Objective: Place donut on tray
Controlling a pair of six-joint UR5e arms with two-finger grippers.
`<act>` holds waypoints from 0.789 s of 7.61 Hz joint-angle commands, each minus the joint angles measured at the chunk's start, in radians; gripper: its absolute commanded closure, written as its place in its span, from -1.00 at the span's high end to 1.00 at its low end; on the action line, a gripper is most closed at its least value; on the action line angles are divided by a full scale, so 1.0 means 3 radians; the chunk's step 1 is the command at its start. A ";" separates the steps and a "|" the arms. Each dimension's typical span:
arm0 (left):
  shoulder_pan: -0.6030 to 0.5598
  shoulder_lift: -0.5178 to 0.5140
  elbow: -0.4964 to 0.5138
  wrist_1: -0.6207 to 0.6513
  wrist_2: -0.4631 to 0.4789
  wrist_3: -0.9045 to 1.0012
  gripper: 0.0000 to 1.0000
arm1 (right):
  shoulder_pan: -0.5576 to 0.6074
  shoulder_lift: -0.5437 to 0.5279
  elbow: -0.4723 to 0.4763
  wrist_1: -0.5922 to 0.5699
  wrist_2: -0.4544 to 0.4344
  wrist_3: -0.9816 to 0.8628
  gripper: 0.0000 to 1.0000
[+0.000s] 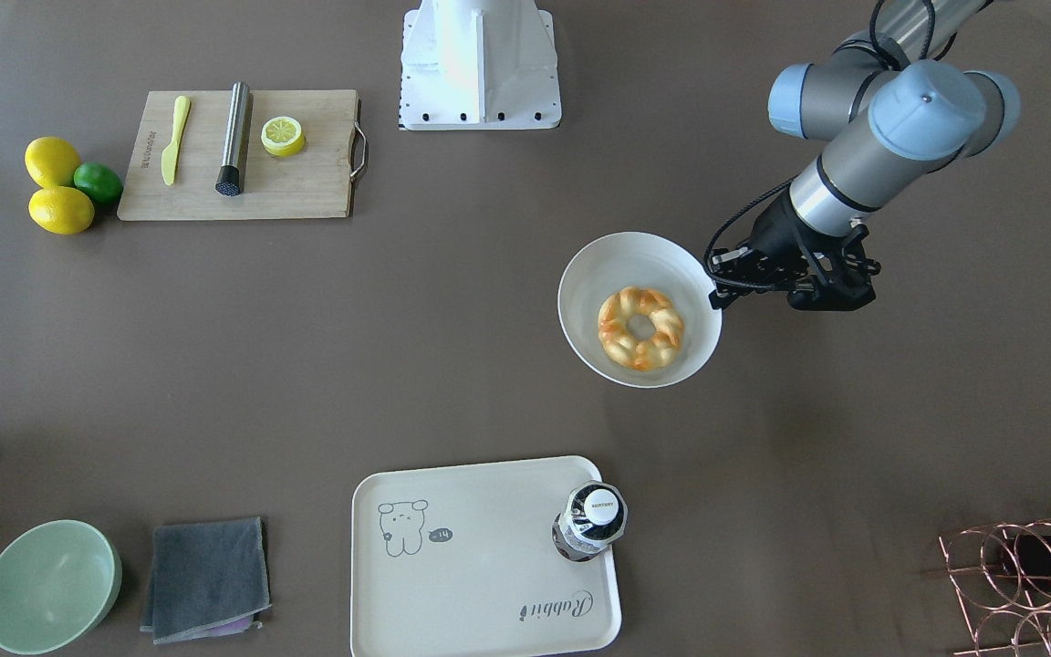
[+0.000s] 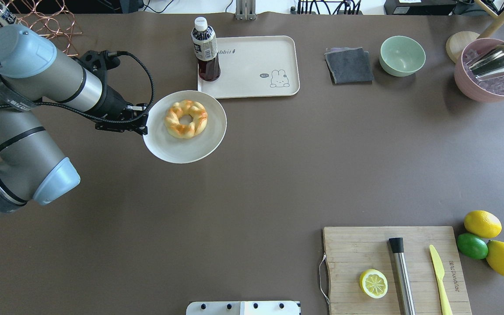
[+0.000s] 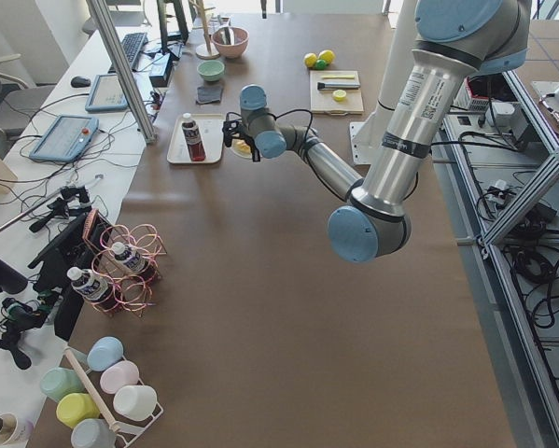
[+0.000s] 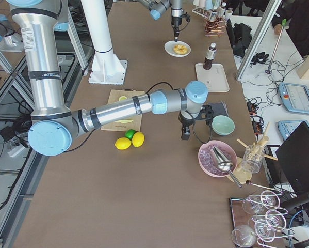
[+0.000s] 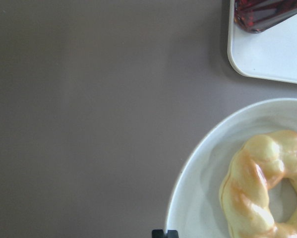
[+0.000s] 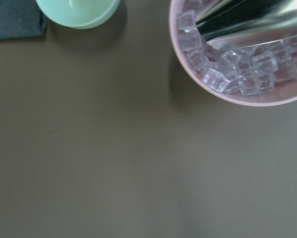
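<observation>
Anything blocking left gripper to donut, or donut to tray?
Gripper to donut: nothing visible; the left gripper is at the plate rim beside the donut. Donut to tray: a bottle stands on the tray corner nearest the plate; route around it.

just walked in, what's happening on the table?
The left gripper is holding up the white plate, where the donut lies untouched. The tray sits close by, holding only a bottle at one corner. The right gripper hangs over bare table near the pink ice bowl.
</observation>
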 commanded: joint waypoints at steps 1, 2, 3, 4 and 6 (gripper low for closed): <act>0.0198 -0.0256 -0.0029 0.0310 0.0251 -0.0072 -1.00 | -0.0496 0.0092 0.0304 0.0723 -0.0015 0.1347 1.00; 0.0249 -0.0369 -0.0029 0.0412 0.0313 -0.0158 -1.00 | -0.0665 0.0107 0.0335 0.0940 -0.0137 0.1584 1.00; 0.0316 -0.0461 -0.0029 0.0453 0.0344 -0.0301 -1.00 | -0.0799 0.0178 0.0340 0.1053 -0.0189 0.1683 1.00; 0.0418 -0.0523 -0.0029 0.0459 0.0481 -0.0398 -1.00 | -0.0927 0.0301 0.0340 0.1060 -0.0240 0.1851 1.00; 0.0587 -0.0594 -0.0019 0.0474 0.0645 -0.0521 -1.00 | -0.1304 0.0714 0.0340 0.1060 -0.0489 0.2667 1.00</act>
